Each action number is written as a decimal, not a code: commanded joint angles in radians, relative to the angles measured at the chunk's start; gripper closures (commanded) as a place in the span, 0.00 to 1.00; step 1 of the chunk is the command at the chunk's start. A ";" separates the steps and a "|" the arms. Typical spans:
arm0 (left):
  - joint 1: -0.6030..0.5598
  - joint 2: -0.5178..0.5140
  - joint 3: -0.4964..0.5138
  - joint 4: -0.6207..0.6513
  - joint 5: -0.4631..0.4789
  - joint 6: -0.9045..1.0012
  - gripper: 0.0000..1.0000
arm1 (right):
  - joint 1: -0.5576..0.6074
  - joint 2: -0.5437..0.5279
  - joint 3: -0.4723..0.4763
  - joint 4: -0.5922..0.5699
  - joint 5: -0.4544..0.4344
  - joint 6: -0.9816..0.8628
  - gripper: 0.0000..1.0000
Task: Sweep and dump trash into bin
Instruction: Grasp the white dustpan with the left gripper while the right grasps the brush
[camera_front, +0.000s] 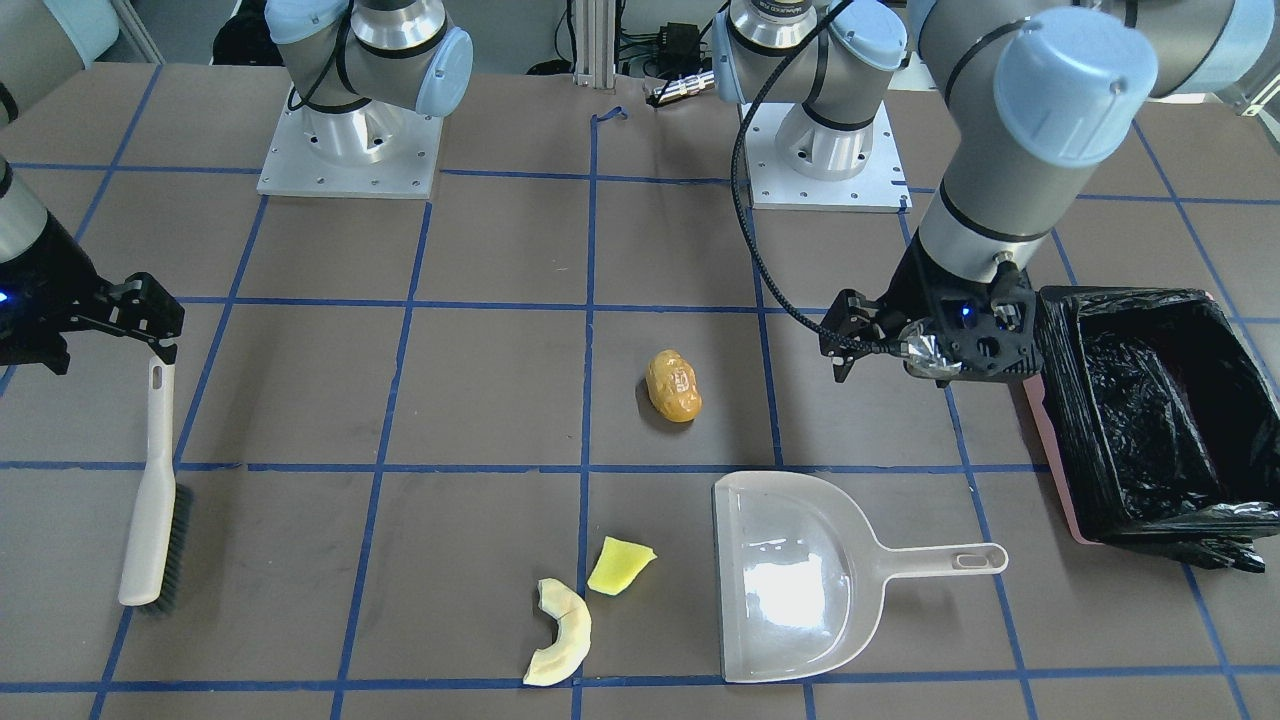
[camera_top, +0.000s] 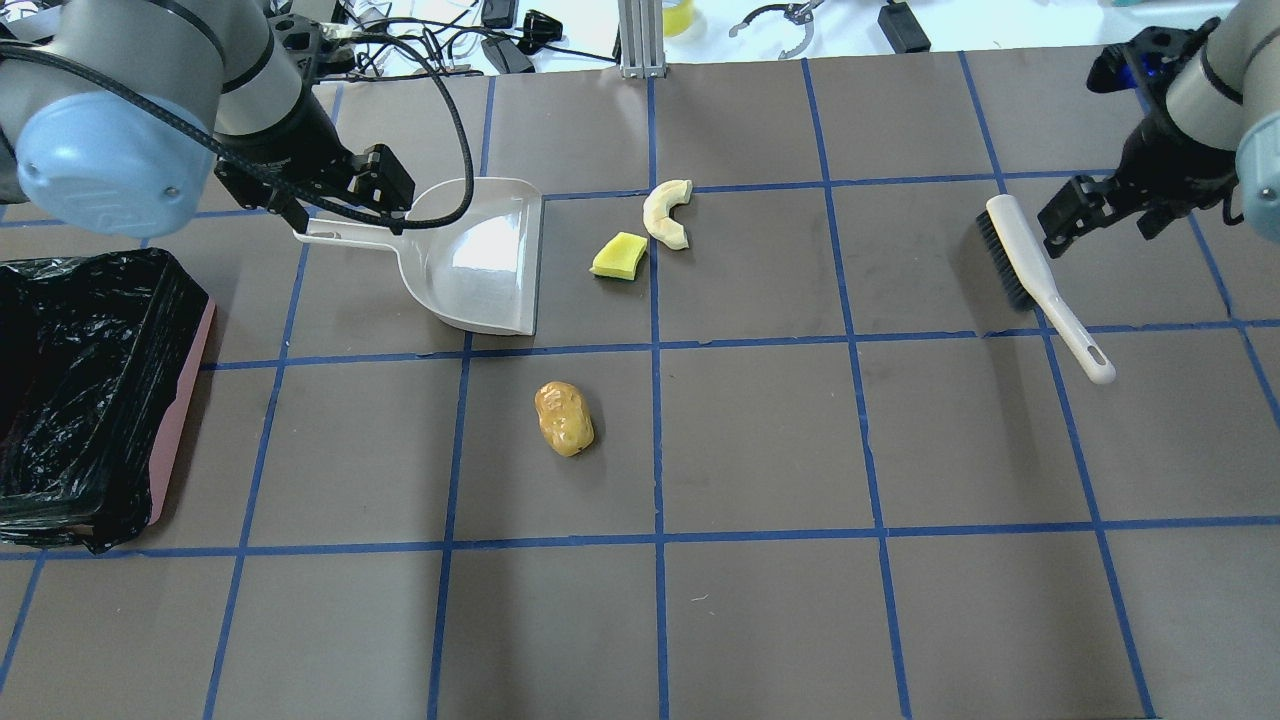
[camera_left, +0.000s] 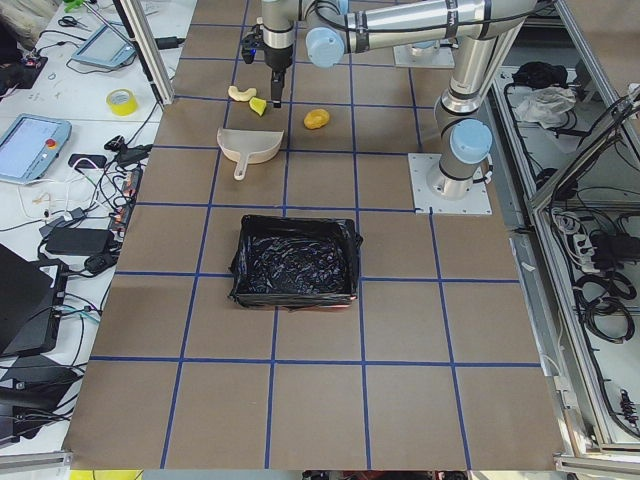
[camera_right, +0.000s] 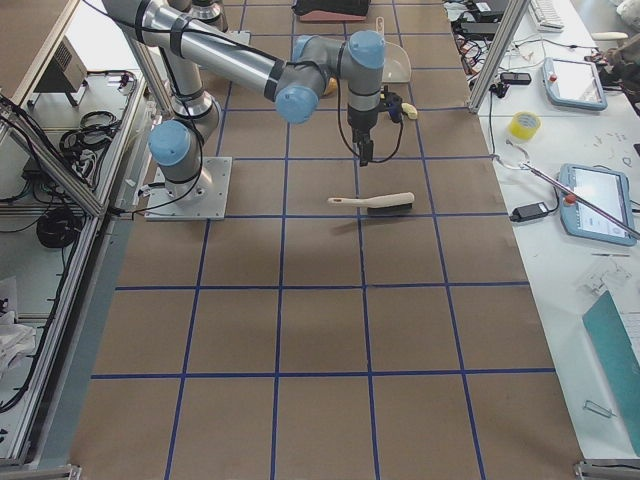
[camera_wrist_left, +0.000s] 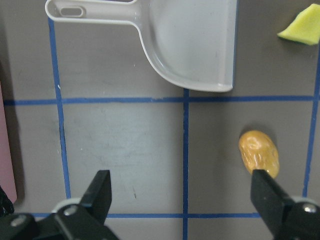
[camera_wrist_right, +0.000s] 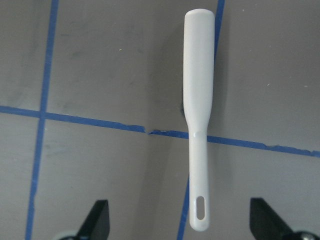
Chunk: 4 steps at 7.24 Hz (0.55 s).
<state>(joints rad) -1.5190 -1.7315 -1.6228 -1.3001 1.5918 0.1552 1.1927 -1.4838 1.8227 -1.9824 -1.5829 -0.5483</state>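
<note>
Brown table (camera_top: 760, 620), blue tape grid (camera_top: 657, 450), cluttered benches (camera_left: 90, 90)

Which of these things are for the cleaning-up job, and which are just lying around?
For the job: glossy orange-brown lump, yellow wedge, cream crescent slice, pale grey plastic dustpan, white-handled brush, pink bin with black bag.
Just lying about: yellow tape roll, grey tablet, black cables.

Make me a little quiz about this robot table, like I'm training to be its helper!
1. True or false: the orange-brown lump already lies in the dustpan.
2. Which tool does the right pincer hover over? A) brush B) sponge C) spoon
3. Fill in: the bin is lined with a ____ plastic bag.

Key: 1 false, it lies on the table; 2 A; 3 black.
</note>
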 joint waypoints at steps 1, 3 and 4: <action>0.005 -0.091 0.003 0.042 0.004 0.256 0.00 | -0.076 0.028 0.165 -0.230 0.004 -0.110 0.00; 0.032 -0.170 0.006 0.136 -0.003 0.520 0.00 | -0.093 0.042 0.214 -0.271 0.004 -0.117 0.01; 0.051 -0.192 0.014 0.149 -0.003 0.717 0.00 | -0.093 0.059 0.220 -0.274 0.006 -0.119 0.08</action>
<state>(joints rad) -1.4896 -1.8882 -1.6159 -1.1789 1.5905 0.6629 1.1058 -1.4406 2.0271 -2.2416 -1.5781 -0.6617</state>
